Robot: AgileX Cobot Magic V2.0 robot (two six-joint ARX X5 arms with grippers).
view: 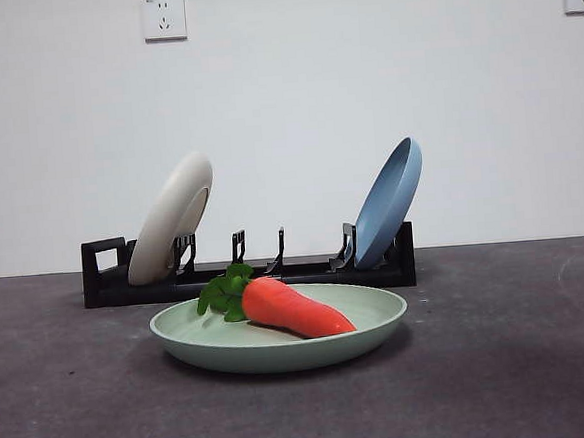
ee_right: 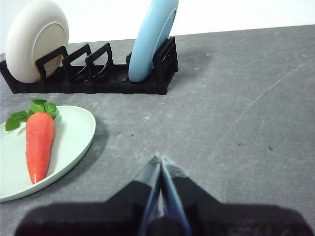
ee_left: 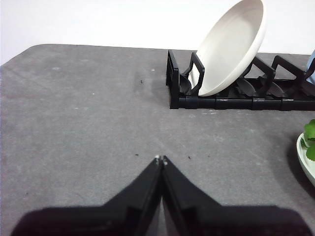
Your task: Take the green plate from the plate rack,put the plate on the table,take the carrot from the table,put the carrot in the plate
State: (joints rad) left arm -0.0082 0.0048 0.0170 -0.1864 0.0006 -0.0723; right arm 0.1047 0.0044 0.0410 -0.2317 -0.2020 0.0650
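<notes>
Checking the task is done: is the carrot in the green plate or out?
In: the carrot lies inside the green plate.

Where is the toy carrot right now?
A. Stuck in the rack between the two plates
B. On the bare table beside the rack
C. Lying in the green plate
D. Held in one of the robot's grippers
C: the carrot lies inside the green plate, which sits flat on the table in front of the plate rack; the left gripper and right gripper are both shut and hold nothing.
</notes>
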